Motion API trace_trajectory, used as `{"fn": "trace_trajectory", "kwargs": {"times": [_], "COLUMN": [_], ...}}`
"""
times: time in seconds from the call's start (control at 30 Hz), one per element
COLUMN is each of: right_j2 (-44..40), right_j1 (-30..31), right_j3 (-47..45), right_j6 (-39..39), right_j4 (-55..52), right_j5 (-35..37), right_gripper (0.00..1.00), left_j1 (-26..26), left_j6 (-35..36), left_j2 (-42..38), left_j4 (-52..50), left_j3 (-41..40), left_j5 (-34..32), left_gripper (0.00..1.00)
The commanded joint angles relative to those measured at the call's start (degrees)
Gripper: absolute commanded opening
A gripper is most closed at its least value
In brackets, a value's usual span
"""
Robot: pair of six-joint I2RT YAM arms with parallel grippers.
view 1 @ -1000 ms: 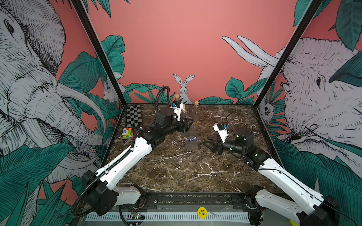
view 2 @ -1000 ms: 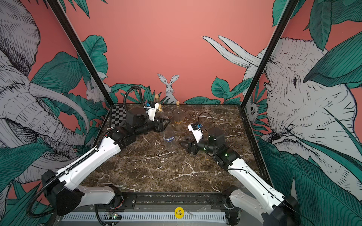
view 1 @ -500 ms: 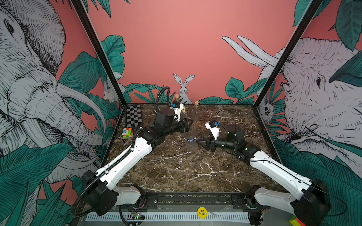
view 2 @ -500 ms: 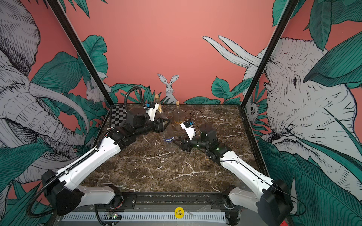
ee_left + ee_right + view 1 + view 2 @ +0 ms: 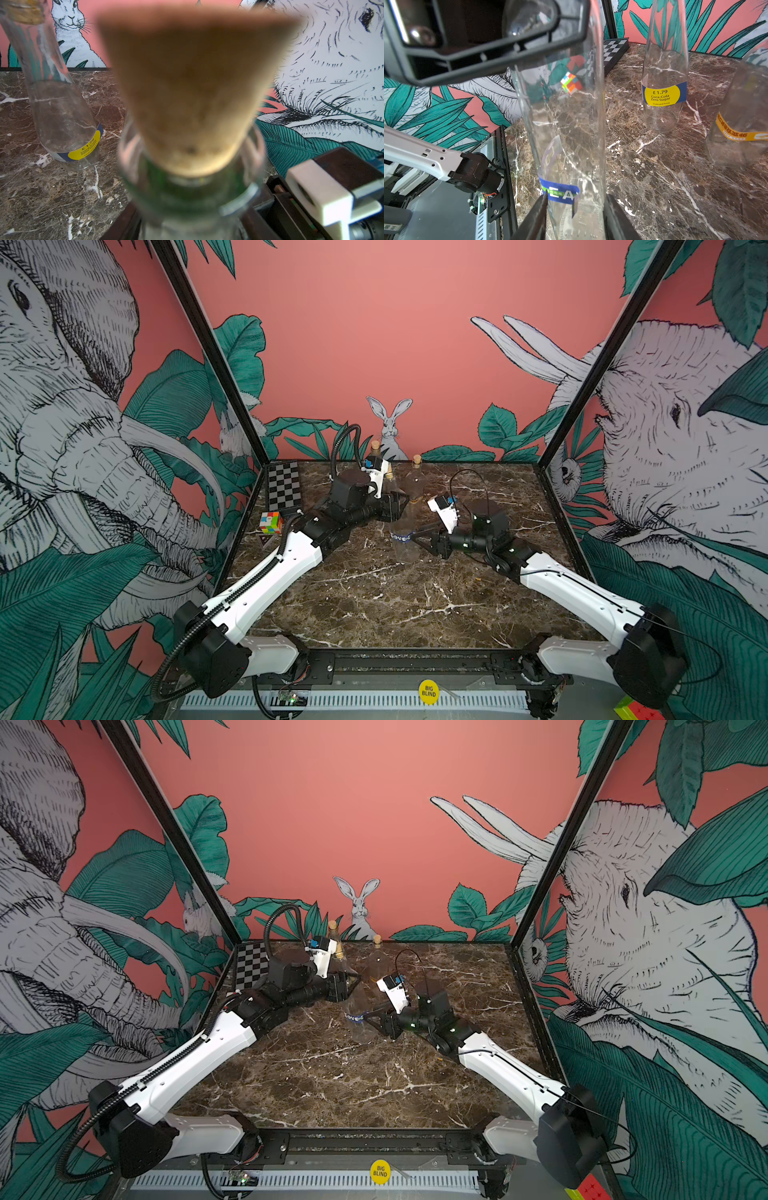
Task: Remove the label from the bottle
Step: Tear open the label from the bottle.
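A clear glass bottle (image 5: 404, 526) (image 5: 360, 1011) with a cork (image 5: 191, 93) is held upright in the air over mid-table. A blue label (image 5: 401, 536) (image 5: 560, 193) rings it low down, and one end of the label curls off the glass. My left gripper (image 5: 405, 506) (image 5: 191, 228) is shut on the bottle's upper body, well below the cork. My right gripper (image 5: 415, 537) (image 5: 575, 199) is open and has its fingertips at the bottle's side at label height. One of its fingers (image 5: 538, 214) touches the label's edge. The other sits close beside the glass.
Two more corked bottles stand behind, one with a yellow price label (image 5: 664, 83) (image 5: 62, 116) and one with an orange band (image 5: 741, 128). A chessboard (image 5: 284, 489) and a colour cube (image 5: 271, 522) lie at the table's left edge.
My right arm has moved left up to the bottle, and its jaws have narrowed in front of the labelled lower part. The left arm and the bottle have stayed still.
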Motion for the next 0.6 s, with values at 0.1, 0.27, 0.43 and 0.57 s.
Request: {"fn": "trace_trajectory", "kwargs": {"times": [0.1,0.27,0.43,0.57], "right_j2": [0.32,0.26,0.5,0.66], "right_j1": [0.51,0.56,0.65,0.73], "right_j3": [1.13,1.04,0.87,0.78], "right_j6": [0.18,-0.03,-0.01,0.03], "right_j4": [2.81,2.82,2.92,3.06], "right_j5": [-0.66,-0.64,-0.64,-0.55], "right_gripper": [0.37,0.34,0.29,0.26], "left_j1": [-0.35,-0.35,-0.49,-0.61], "left_j6": [-0.74,-1.04,-1.05,-1.03], "left_j2": [-2.83,-2.83,-2.93,-2.83], "left_j4": [3.45,3.73,4.11,4.2], "left_j3": [2.41,2.27,2.05,2.05], "left_j5": [0.92,1.34,1.55,1.73], "left_gripper": [0.0,0.0,0.0,0.0]}}
